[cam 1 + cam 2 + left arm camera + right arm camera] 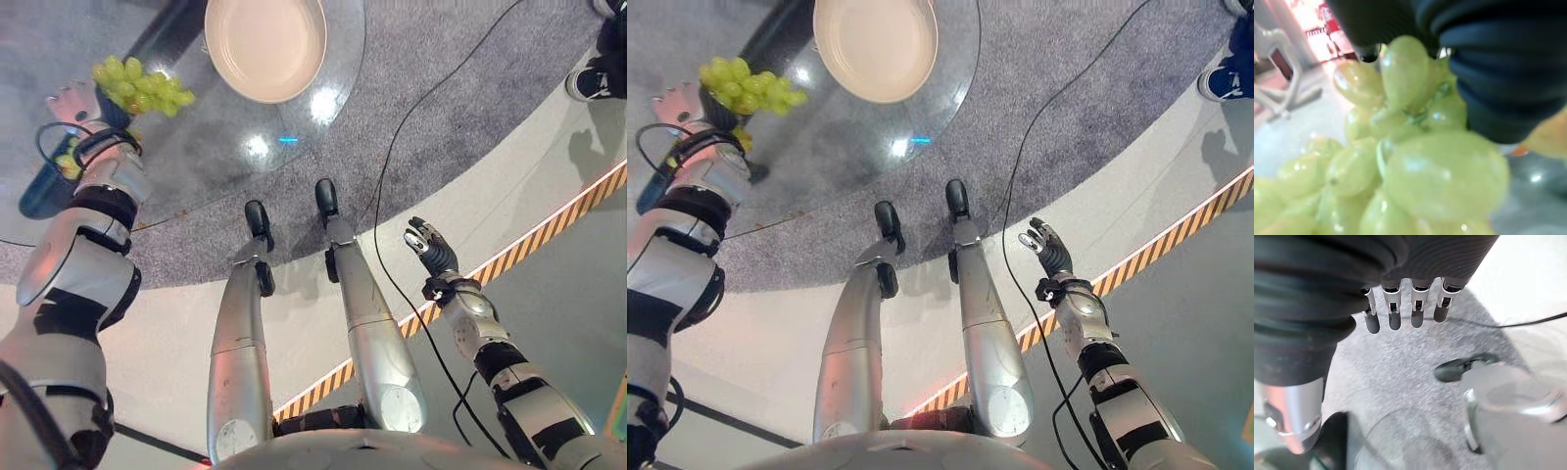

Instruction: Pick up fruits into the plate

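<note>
A bunch of green grapes [143, 86] hangs from my left hand [74, 104] above the left part of the round glass table [245, 147]. The hand's dark cover [1498, 63] sits against the top of the grapes [1415, 166], and the fingers are closed on the bunch. An empty cream plate [265, 44] lies on the table to the right of the grapes and farther away. My right hand [431, 245] hangs low at the right, off the table, over the floor. Its fingers [1395, 318] are straight and hold nothing.
More green grapes show under my left wrist, beside a dark blue shape [44, 186] at the table's left edge. The table stands on a grey carpet [470, 117]. A yellow-black striped line [549, 230] crosses the floor. A person's shoe [591, 80] is far right.
</note>
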Controlling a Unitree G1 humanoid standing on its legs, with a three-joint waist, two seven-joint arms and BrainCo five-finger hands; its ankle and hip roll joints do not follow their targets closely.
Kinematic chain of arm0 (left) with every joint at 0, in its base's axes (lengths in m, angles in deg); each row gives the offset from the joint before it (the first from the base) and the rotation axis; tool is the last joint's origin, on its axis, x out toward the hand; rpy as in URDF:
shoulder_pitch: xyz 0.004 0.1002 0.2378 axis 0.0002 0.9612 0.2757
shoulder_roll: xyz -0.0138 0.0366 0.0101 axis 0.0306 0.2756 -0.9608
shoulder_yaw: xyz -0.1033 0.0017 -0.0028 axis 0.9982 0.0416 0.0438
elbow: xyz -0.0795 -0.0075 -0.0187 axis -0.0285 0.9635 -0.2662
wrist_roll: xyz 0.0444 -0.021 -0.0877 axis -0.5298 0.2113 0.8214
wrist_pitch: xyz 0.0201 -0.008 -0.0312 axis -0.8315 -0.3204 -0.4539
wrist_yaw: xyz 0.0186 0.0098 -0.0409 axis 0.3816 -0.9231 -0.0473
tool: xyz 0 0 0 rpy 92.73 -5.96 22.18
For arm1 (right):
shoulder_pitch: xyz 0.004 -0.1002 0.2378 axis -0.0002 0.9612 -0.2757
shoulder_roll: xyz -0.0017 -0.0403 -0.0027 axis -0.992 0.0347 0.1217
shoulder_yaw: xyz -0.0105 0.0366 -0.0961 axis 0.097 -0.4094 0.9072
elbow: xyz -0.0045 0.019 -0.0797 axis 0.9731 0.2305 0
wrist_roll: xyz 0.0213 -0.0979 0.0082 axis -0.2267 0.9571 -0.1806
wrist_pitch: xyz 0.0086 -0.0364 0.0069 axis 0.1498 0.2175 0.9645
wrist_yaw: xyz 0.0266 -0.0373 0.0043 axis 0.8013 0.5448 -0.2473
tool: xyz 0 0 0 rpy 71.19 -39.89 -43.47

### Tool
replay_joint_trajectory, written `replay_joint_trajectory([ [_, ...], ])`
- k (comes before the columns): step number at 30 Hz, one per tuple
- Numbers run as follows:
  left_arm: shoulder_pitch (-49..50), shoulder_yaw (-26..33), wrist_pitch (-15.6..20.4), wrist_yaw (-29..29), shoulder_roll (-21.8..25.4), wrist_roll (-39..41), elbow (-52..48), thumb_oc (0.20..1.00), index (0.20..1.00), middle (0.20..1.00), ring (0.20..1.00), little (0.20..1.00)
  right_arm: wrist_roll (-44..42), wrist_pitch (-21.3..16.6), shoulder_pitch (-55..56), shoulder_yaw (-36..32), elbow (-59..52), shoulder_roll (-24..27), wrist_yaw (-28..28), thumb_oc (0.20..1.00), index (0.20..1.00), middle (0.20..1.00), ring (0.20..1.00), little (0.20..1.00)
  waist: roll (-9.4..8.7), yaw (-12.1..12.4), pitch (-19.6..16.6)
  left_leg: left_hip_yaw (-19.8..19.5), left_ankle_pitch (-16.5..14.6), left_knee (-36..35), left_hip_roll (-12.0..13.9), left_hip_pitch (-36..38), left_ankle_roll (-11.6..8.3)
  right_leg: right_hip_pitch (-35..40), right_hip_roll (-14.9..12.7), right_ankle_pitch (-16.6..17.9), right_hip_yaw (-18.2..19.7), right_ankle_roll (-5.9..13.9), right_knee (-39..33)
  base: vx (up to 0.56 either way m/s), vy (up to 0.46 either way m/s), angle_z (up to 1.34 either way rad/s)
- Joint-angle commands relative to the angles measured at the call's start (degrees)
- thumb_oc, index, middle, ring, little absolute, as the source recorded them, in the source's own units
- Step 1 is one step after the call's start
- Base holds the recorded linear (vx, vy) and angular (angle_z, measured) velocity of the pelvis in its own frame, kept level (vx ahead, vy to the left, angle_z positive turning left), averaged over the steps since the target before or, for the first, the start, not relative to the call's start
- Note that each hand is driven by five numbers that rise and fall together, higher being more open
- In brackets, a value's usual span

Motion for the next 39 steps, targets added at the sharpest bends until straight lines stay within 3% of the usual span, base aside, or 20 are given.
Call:
replay_joint_trajectory([
  [1, 5.25, 6.38, 3.6, -0.21, 0.94, 1.83, -3.66, 0.2, 0.2, 0.2, 0.2, 0.2, 1.46, -1.13, 6.69, -1.75, -5.16, -0.08, -0.14, 1.0, 1.0, 1.0, 1.0, 1.0, 3.54, 1.85, -1.58, -5.08, -2.02, -8.49, -4.69, 10.27, 1.57, 5.46, 5.56, -4.66, -3.19, -0.53, 2.0, 0.03, -0.06, 0.05],
  [12, 15.86, 13.74, 13.93, -9.4, 4.49, 7.6, -17.56, 0.2, 0.2, 0.2, 0.2, 0.2, 3.43, 0.72, 9.45, -5.9, -9.46, -0.49, -1.41, 1.0, 1.0, 1.0, 1.0, 1.0, 5.74, 4.12, -1.58, -7.05, -1.4, -15.38, -3.33, 27.99, 0.38, 23.3, 1.68, -6.91, -6.09, -0.48, -2.76, 0.05, -0.055, 0.11],
  [19, 26.22, 17.21, 18.96, -20.6, 7.51, 14.69, -32.4, 0.2, 0.2, 0.2, 0.2, 0.2, 1.76, 3.15, 12.91, -8.03, -18.11, -0.03, -8.98, 1.0, 1.0, 1.0, 1.0, 1.0, 6.64, 5.48, -7.11, -8.54, -1.08, -20.71, -3.49, 37.16, -0.56, 34.3, -1.27, -7.53, -8.1, -0.17, -8.73, 0.08, -0.064, 0.16],
  [21, 27.55, 18.03, 18.78, -23.0, 7.66, 15.83, -34.74, 0.2, 0.2, 0.2, 0.2, 0.2, 1.5, 4.05, 13.15, -8.39, -19.64, 0.25, -10.51, 1.0, 1.0, 1.0, 1.0, 1.0, 6.69, 5.69, -8.0, -8.59, -1.1, -21.38, -3.44, 38.47, -0.59, 35.94, -1.47, -7.54, -8.36, -0.12, -9.71, 0.09, -0.082, 0.26],
  [24, 32.82, 20.83, 18.64, -34.42, 7.38, 23.06, -43.27, 0.2, 0.2, 0.2, 0.2, 0.2, -0.2, 10.03, 14.58, -9.72, -26.5, 0.69, -18.08, 1.0, 1.0, 1.0, 1.0, 1.0, 6.72, 6.77, -12.29, -9.78, -1.14, -24.63, -3.78, 44.02, -0.6, 42.82, -2.02, -7.42, -9.17, 0.34, -13.94, 0.15, -0.141, 0.23],
  [27, 35.87, 21.71, 18.21, -42.51, 7.21, 26.97, -48.66, 0.2, 0.2, 0.2, 0.2, 0.2, 0.72, 13.62, 15.52, -9.82, -31.12, 1.38, -23.52, 1.0, 1.0, 1.0, 1.0, 1.0, 6.54, 7.4, -15.57, -10.06, -1.07, -26.43, -3.72, 47.12, -0.66, 46.57, -2.35, -6.87, -9.63, 0.68, -16.57, 0.11, -0.125, 0.24],
  [31, 38.03, 21.14, 15.69, -52.95, 7.01, 31.71, -55.2, 0.2, 0.2, 0.2, 0.2, 0.2, -0.16, 21.46, 15.39, -8.72, -37.09, 3.94, -30.89, 1.0, 1.0, 1.0, 1.0, 1.0, 6.14, 8.3, -19.83, -9.78, -1.11, -28.3, -3.46, 50.74, -0.74, 50.96, -2.7, -6.28, -10.42, 0.93, -19.47, 0.09, -0.092, 0.2],
  [35, 37.11, 17.35, 14.41, -60.59, 6.38, 36.01, -59.1, 0.2, 0.2, 0.2, 0.2, 0.2, -3.47, 28.83, 13.05, -5.46, -41.95, 6.58, -35.64, 1.0, 1.0, 1.0, 1.0, 1.0, 5.43, 9.18, -22.73, -8.89, -1.44, -29.76, -3.18, 54.09, -0.93, 55.21, -3.01, -5.62, -11.35, 1.11, -22.56, 0.02, -0.053, 0.16],
  [39, 35.9, 14.22, 13.64, -65.42, 4.82, 39.54, -61.24, 0.2, 0.2, 0.2, 0.2, 0.2, -5.48, 33.43, 10.67, -2.22, -44.36, 7.08, -37.43, 1.0, 1.0, 1.0, 1.0, 1.0, 5.09, 9.67, -24.37, -8.15, -1.68, -30.9, -2.88, 56.3, -0.97, 57.62, -2.99, -5.17, -11.83, 1.25, -24.44, -0.02, -0.026, 0.14],
])
